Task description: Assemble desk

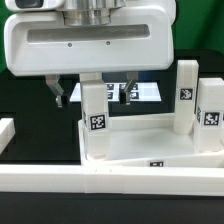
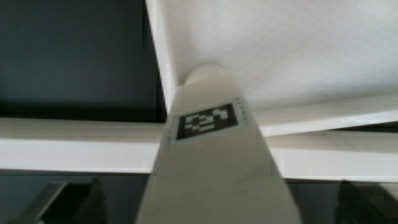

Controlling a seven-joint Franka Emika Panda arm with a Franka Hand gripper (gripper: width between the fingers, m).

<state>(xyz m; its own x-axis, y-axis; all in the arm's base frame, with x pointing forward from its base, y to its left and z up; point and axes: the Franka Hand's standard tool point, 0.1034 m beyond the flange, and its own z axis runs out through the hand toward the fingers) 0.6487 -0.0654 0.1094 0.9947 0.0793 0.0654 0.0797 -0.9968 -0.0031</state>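
Nearest the exterior camera, a long white border rail (image 1: 110, 180) runs across the frame: smooth, glossy plastic, square-edged. Behind it the desk top (image 1: 150, 145) lies as a rectangular tray with raised rim, tilted slightly, a tag on its front wall. Four square post legs stand upright in it: two on the exterior view's left (image 1: 96, 112), one mostly hidden behind the other, two on the right (image 1: 187, 95) (image 1: 211, 115), each with a black-and-white tag. Gripper (image 1: 93, 93) hangs above a left leg, jaws spread, fingers either side of its top, no contact visible. Marker board (image 1: 145, 91) lies flat further back on black table.

Wrist view only: leg (image 2: 214, 150) fills centre, tapering by perspective, tag readable, matte white; tray floor (image 2: 285, 50) beyond. Finger pads (image 2: 71, 200) dark, blurred.
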